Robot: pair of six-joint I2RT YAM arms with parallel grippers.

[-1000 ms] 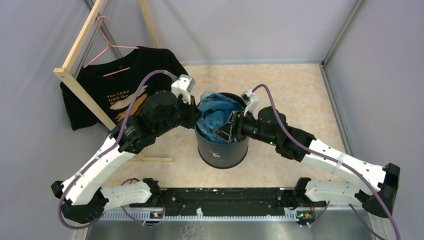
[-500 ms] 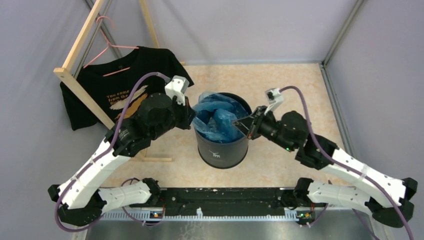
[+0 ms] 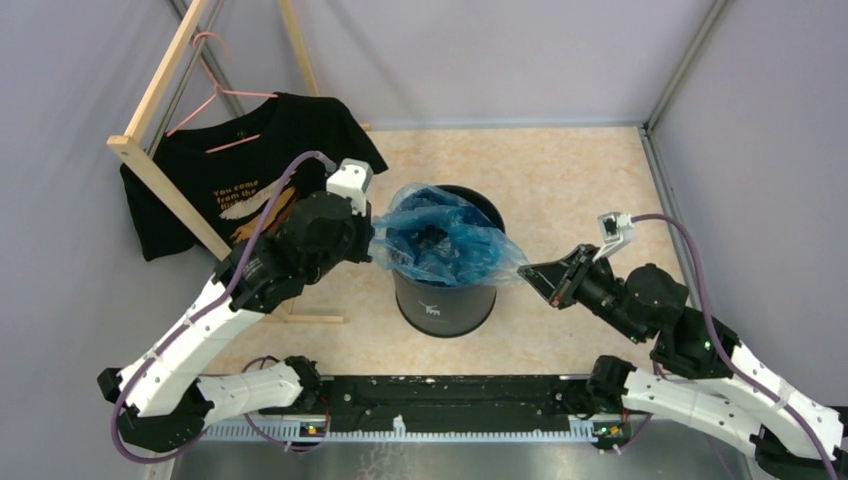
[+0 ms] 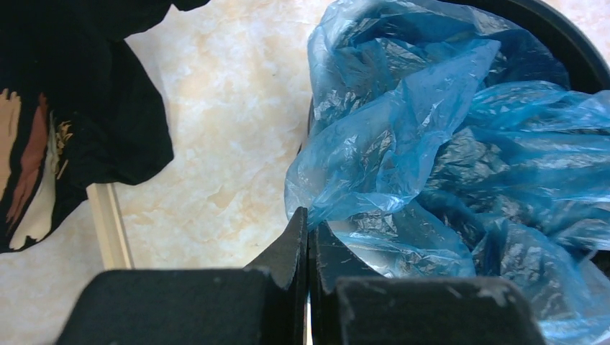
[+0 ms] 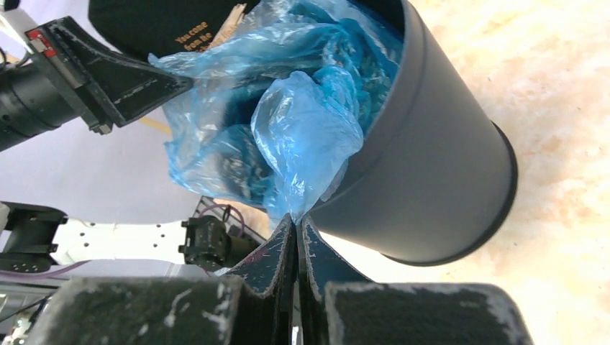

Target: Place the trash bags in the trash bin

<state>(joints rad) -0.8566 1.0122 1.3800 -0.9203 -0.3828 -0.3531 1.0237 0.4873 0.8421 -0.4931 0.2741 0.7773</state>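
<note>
While you pinch the light-blue trash bag (image 3: 440, 240) on opposite hems, it sits bunched in the mouth of the trash bin (image 3: 445, 300), between your grippers. Your left gripper (image 4: 308, 215) is clamped on film, and your right gripper (image 5: 296, 219) likewise. Thin, crinkly, tear-prone stuff: grip hems, pull gently. Open table (image 3: 580, 180) lies behind the right gripper; the black T-shirt (image 3: 250, 170) crowds behind the left.

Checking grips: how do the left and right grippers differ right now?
The left gripper sits at the trash bin rim; the right gripper is about as close to it. The left holds the trash bag beside the rim; the right holds a stretched-out corner. Both have jaws shut on it.
</note>
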